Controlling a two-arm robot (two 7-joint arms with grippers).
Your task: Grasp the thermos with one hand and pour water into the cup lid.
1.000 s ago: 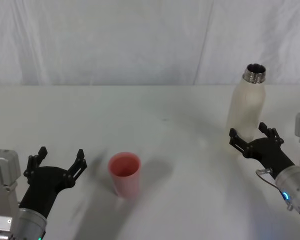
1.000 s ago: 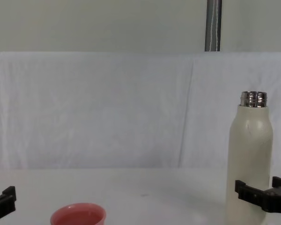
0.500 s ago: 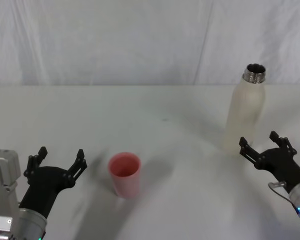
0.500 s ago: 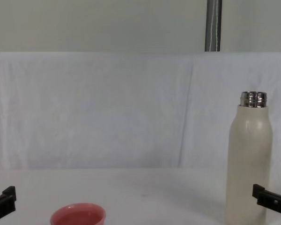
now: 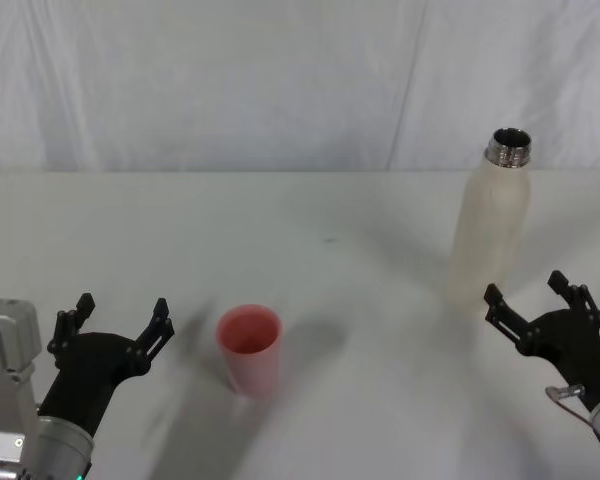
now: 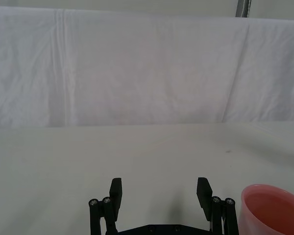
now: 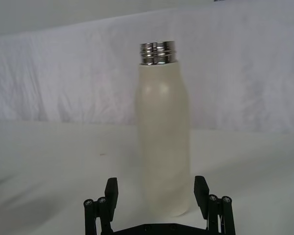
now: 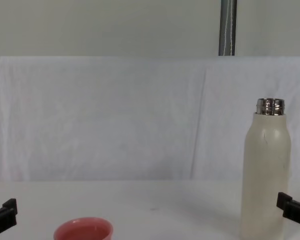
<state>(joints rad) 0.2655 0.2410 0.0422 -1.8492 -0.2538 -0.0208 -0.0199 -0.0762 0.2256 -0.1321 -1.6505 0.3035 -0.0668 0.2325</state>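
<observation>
Standing upright and uncapped on the table [image 5: 380, 250], the thermos [image 5: 491, 228] is ungripped; the right gripper [image 5: 536, 303] sits spread just short of it. The cup lid [image 5: 249, 348] stands well apart beside the spread, idle left gripper [image 5: 117, 323], so grasping and pouring appear still undone.

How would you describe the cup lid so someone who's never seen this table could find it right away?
On the white table, look toward the robot's left side, just beside the open left gripper. The cup lid stands there upright: small, low, round, pink-red. The only other item, the thermos, is tall, cream-white, and stands far right.
</observation>
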